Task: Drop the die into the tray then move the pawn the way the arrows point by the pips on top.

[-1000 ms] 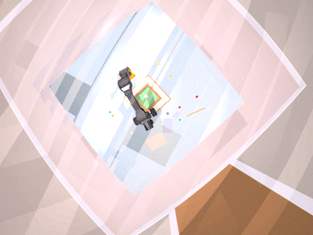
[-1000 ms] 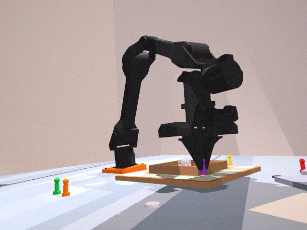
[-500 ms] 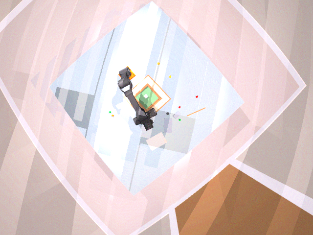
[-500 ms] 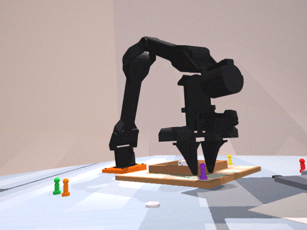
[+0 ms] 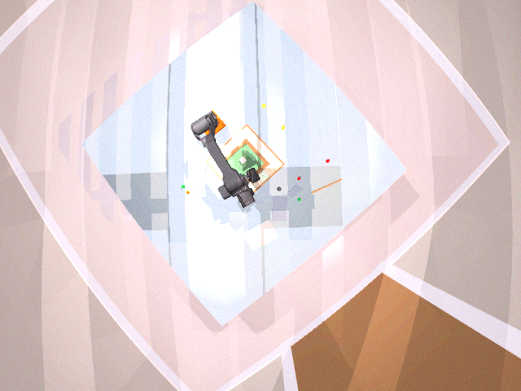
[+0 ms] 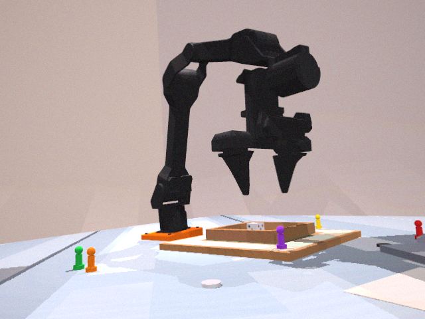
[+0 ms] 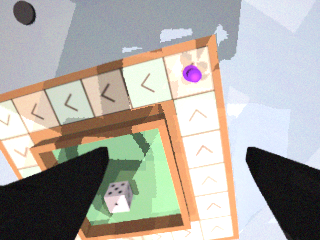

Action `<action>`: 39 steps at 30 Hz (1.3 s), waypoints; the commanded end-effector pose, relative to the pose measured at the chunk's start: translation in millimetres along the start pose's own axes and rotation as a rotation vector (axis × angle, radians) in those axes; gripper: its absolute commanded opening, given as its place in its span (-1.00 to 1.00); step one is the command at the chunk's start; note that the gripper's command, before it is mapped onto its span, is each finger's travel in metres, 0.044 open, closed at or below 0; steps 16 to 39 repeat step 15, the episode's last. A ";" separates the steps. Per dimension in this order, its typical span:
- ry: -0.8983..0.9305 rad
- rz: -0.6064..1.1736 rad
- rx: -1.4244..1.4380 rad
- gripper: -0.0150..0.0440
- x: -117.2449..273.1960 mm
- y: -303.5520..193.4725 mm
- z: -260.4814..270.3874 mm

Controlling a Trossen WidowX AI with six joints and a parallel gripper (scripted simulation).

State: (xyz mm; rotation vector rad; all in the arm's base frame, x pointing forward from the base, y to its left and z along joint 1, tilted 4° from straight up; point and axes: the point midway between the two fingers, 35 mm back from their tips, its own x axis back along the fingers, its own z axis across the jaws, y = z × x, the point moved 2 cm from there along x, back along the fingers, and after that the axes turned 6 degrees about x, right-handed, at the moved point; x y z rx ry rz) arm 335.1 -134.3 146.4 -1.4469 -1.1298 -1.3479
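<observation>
The purple pawn stands upright on the corner square of the board, nearest the exterior camera. The white die rests on the green floor of the wooden tray; its top shows several pips, too small to count surely. My gripper is open and empty, well above the board and pawn, touching neither. In the top view the arm hides the pawn and that corner.
A green pawn and an orange pawn stand off the board. A yellow pawn and a red pawn stand beyond it. A pale disc and a dark disc lie nearby.
</observation>
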 end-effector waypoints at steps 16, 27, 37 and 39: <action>0.001 -0.027 0.091 1.00 46.6 -83.2 40.6; 0.001 -0.027 0.091 1.00 46.6 -83.2 40.6; 0.001 -0.027 0.091 1.00 46.6 -83.2 40.6; 0.001 -0.027 0.091 1.00 46.6 -83.2 40.6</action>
